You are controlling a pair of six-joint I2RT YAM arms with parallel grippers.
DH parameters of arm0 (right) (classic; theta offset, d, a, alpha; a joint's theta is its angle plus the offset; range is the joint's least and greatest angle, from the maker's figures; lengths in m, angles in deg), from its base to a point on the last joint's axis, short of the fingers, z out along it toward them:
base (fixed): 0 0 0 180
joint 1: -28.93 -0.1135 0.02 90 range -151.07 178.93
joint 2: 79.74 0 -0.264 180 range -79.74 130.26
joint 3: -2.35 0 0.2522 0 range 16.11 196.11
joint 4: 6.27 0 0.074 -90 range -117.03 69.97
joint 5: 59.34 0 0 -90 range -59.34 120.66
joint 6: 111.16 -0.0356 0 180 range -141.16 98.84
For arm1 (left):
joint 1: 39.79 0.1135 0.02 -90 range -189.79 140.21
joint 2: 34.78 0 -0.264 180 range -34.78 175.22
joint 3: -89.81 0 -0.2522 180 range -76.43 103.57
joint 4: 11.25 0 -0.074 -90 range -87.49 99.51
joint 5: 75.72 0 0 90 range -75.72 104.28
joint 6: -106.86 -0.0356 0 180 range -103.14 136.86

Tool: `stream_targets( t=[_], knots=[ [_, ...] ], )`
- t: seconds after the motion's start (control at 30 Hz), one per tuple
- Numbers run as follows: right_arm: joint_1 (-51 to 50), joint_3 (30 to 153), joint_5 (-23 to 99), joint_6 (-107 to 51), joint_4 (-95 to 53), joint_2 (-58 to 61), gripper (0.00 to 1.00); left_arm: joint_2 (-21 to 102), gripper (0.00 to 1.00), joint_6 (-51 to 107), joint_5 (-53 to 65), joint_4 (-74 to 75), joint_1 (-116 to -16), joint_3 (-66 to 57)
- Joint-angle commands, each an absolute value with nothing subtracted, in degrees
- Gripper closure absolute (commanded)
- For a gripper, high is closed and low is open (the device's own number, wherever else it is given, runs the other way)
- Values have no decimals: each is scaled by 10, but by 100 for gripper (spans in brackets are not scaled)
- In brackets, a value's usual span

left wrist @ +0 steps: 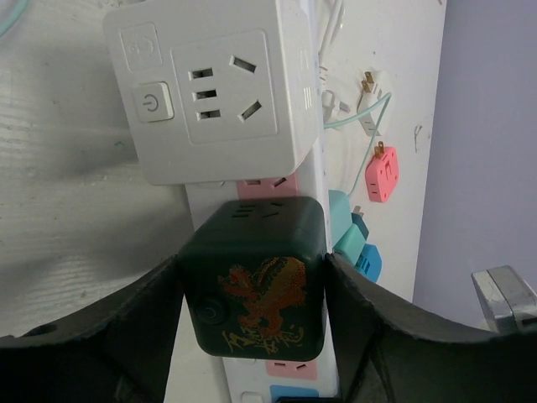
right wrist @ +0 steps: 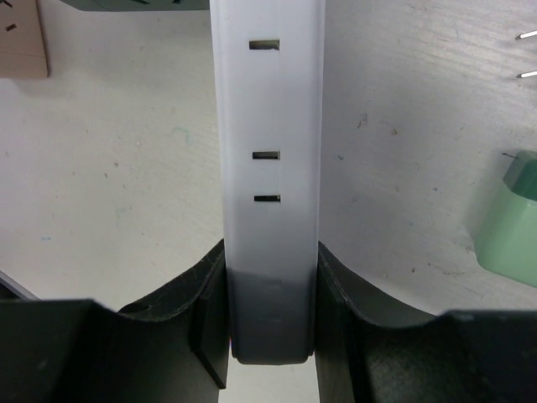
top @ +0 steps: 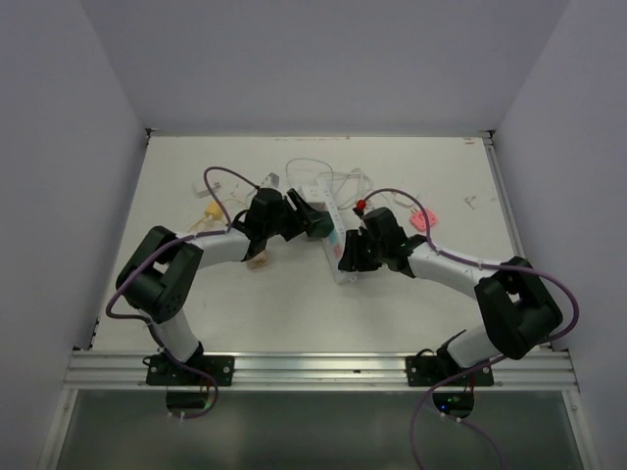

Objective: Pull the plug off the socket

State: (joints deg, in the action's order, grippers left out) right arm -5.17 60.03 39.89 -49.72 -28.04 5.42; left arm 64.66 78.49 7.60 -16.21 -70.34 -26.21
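Black fingers [left wrist: 159,311] of the left tool [left wrist: 252,281] press against both sides of the plug [left wrist: 256,252], a dark green cube with an orange dragon printed on its face, so this tool is clamped on it. The plug sits on the face of the socket [left wrist: 294,180], a long white strip, with 1 pink outlet showing just above the cube and another just below it. At 12 o'clock from the plug, a white cube adapter [left wrist: 214,92] with a power button also sits on the strip, close to the plug's top edge. At 3 o'clock, just beside the strip, lie teal plugs [left wrist: 352,239]. At 2 o'clock, farther out on the table [left wrist: 67,210], lies a pink adapter [left wrist: 382,172].

The right tool [right wrist: 268,285] is closed on the socket too. Its 2 fingers squeeze the long sides of the strip near one end, and the strip runs away from them toward 12 o'clock, showing 3 narrow slots. A pale green object [right wrist: 512,222] lies on the table at 3 o'clock, apart from the strip.
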Motion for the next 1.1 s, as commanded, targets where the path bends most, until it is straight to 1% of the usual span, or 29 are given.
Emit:
stream_targets(
  t=[0.0, 0.03, 0.07, 0.1, 0.13, 0.17, 0.2, 0.23, 0.33, 0.37, 0.7, 0.77, 0.87, 0.9, 0.97, 1.0, 1.07],
  knots=[
    [-57, 583, 420, -495, -315, 55, 85, 645, 37, 795, 58, -213, -707, -271],
    [-57, 584, 424, -495, -313, 59, 80, 645, 41, 795, 56, -215, -707, -273],
    [-57, 587, 427, -496, -310, 63, 74, 642, 48, 794, 53, -219, -707, -276],
    [-57, 589, 430, -498, -308, 65, 70, 641, 51, 795, 52, -221, -707, -283],
    [-58, 592, 435, -501, -305, 69, 59, 639, 53, 794, 50, -223, -707, -288],
    [-57, 596, 436, -502, -302, 71, 53, 637, 60, 794, 46, -228, -707, -293],
    [-57, 599, 436, -506, -300, 72, 49, 636, 62, 794, 45, -230, -707, -301],
    [-57, 601, 436, -514, -298, 74, 39, 634, 65, 794, 43, -232, -707, -305],
    [-57, 612, 437, -525, -283, 81, 26, 622, 71, 793, 37, -241, -707, -327],
    [-58, 622, 435, -527, -283, 93, 25, 620, 71, 793, 34, -245, -707, -331],
    [-57, 730, 411, -516, -302, 164, 25, 594, 74, 786, 27, -244, -710, -363],
    [-57, 748, 410, -513, -309, 172, 27, 593, 74, 787, 27, -244, -713, -362],
    [-57, 761, 402, -510, -322, 183, 33, 591, 74, 786, 27, -245, -715, -359],
    [-57, 760, 398, -510, -322, 183, 40, 591, 74, 786, 27, -245, -716, -358],
    [-58, 756, 389, -509, -327, 183, 49, 589, 75, 786, 27, -244, -717, -356],
    [-58, 755, 386, -507, -329, 185, 59, 588, 75, 786, 28, -244, -717, -356],
    [-57, 749, 376, -506, -332, 186, 69, 587, 77, 787, 29, -242, -716, -355]
  ],
)
